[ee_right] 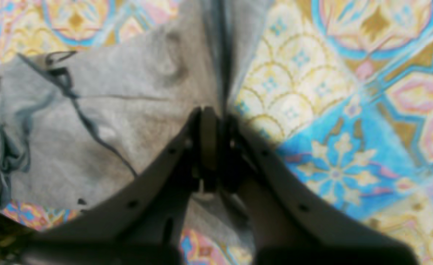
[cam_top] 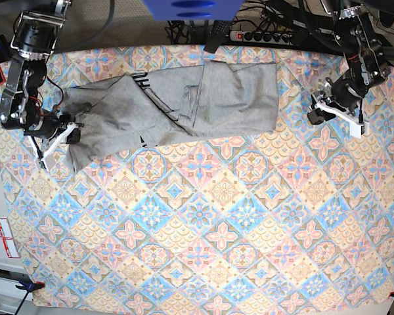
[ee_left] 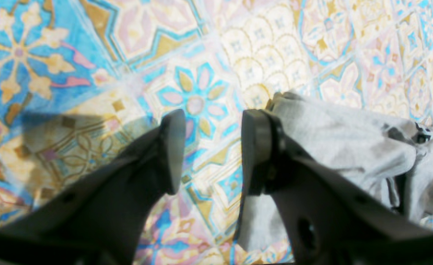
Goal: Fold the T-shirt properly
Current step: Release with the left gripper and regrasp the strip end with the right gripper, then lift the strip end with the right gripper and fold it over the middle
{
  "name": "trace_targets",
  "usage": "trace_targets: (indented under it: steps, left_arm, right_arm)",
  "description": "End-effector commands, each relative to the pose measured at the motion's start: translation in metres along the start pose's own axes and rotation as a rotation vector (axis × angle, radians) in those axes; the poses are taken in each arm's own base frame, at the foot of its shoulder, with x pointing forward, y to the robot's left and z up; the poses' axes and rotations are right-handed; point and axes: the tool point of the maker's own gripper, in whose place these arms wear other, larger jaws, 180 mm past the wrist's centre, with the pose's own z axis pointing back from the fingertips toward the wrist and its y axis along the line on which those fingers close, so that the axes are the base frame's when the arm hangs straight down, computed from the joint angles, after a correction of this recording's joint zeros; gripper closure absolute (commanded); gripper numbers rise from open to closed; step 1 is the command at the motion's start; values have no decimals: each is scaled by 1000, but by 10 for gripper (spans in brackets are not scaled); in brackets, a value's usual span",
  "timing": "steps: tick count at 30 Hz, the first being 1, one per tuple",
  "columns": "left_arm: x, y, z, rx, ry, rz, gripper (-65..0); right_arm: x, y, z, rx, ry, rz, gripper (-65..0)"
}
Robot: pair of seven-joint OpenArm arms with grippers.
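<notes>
The grey T-shirt [cam_top: 184, 105] lies crumpled across the far part of the table, with black lettering [cam_top: 142, 81] showing in a fold. My right gripper [cam_top: 71, 133] is at the shirt's left end. In the right wrist view this gripper [ee_right: 213, 136] is shut on a pinched ridge of the T-shirt [ee_right: 109, 129]. My left gripper [cam_top: 314, 114] hovers just right of the shirt's right edge. In the left wrist view it [ee_left: 213, 147] is open with only tablecloth between its fingers, and the T-shirt [ee_left: 349, 147] lies beside the right finger [ee_left: 255, 147].
A colourful diamond-patterned tablecloth [cam_top: 203, 230] covers the whole table. A power strip [cam_top: 262, 33] and cables run along the back edge, and a blue object [cam_top: 190, 6] sits at the top. Red-and-white labels [cam_top: 0, 236] lie off the left edge.
</notes>
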Motion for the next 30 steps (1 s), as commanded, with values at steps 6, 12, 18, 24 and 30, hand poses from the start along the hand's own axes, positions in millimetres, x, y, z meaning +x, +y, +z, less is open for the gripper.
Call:
trace_targets:
  steps: [6,12,18,24,30]
  left_arm:
    - [10,0,5,-5,-30,-18,-233]
    - [8,0,5,-5,-24,-18,-233]
    - [7,0,5,-5,-21,-19,-233]
    - [2,2,6,2,-14,-18,-233]
    - [1,2,5,1,-10,-16,-233]
  right_arm:
    - [5,33,19,29,-63,114,0]
    - [-4,99,16,150,-66,219,0]
    - [-18,167,6,305,-40,295,0]
    - [-28,220,3,427,-28,350,0]
    - [-26,260,5,517,-37,423,0]
